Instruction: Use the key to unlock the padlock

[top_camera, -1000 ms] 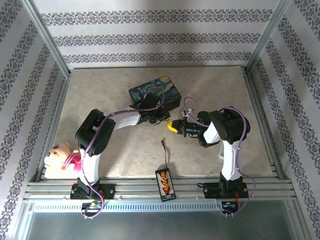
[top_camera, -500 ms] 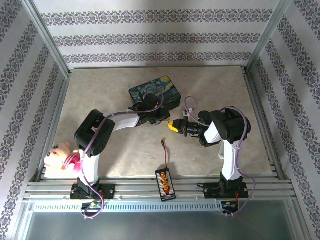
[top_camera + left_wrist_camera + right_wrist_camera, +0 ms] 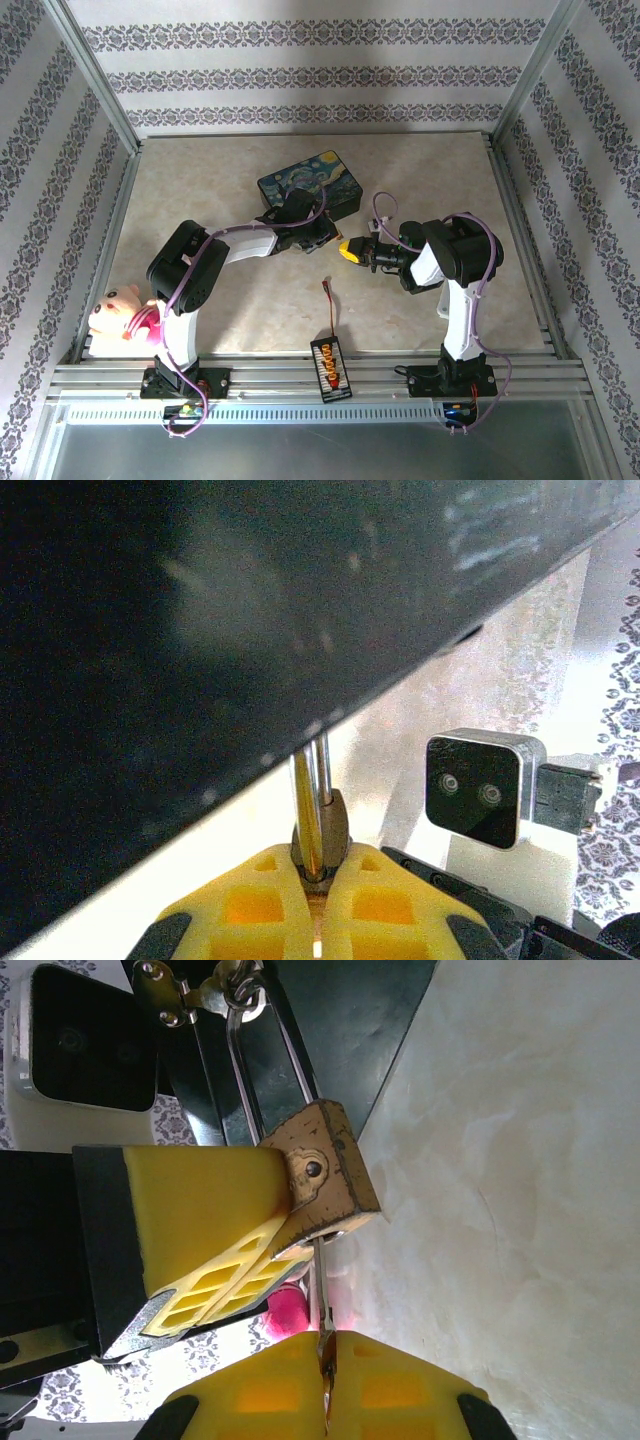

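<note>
Right wrist view: my right gripper point(image 3: 322, 1365) pinches the key point(image 3: 318, 1295), its blade meeting the underside of the padlock point(image 3: 325, 1175). My left gripper point(image 3: 318, 868) clamps the padlock, which hangs off the box point(image 3: 200, 630), whose dark wall crowds both.

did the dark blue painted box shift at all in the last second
No. The dark blue painted rectangular box lies at the same spot and angle on the beige table.
</note>
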Available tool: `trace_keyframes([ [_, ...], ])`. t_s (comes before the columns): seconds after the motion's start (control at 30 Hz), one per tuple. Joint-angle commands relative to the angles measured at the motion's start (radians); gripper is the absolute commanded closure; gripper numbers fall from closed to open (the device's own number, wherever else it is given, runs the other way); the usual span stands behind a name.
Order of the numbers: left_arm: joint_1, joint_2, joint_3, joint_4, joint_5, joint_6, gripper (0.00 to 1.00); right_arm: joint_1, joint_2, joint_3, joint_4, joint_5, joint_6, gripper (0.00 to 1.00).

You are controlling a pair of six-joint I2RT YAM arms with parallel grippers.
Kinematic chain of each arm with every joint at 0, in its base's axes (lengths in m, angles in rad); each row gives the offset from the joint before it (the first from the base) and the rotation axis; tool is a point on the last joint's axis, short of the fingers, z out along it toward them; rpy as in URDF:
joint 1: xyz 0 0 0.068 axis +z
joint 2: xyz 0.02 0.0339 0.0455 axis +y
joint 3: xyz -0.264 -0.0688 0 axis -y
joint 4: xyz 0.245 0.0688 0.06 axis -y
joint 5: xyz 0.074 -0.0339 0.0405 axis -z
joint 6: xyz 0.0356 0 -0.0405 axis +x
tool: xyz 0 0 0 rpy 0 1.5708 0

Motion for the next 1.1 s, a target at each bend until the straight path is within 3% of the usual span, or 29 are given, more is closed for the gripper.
trace_keyframes([
  [0.0,-0.004,0.018,-0.059,-0.007,0.078,-0.071,1.0,-0.01,-0.044,0.015,0.059,0.039,-0.001,1.0],
  [0.37,0.006,0.043,-0.217,0.508,0.131,-0.136,1.0,-0.008,-0.133,0.013,0.059,0.08,0.08,1.0],
  [0.63,0.008,0.078,-0.271,0.729,0.197,-0.237,1.0,-0.02,-0.078,0.119,0.059,0.038,0.136,1.0],
  [0.87,0.015,0.06,-0.285,0.655,0.253,-0.209,1.0,-0.086,-0.007,0.237,0.058,-0.129,0.196,1.0],
  [1.07,0.017,0.075,-0.285,0.69,0.298,-0.232,1.0,-0.102,0.026,0.301,0.059,-0.182,0.239,1.0],
])
